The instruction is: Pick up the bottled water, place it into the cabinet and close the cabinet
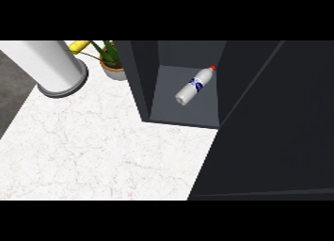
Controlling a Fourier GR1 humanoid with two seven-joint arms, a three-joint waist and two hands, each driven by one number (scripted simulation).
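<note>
Lying in cabinet point(145, 80): bottled water point(194, 86) | blue label unreadable | hands unseen

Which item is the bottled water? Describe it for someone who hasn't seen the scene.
Find the dark cabinet on the white marble counter. On its grey shelf lies the bottled water, tipped on its side. It is the only white bottle, with a blue label and red cap.

No legible text, brand, number or sign found. The bottled water point(195, 85), lying inside the cabinet point(145, 80) at the far right of the counter, carries a blue-and-white label around its middle; any lettering on that label cannot be read.
</note>
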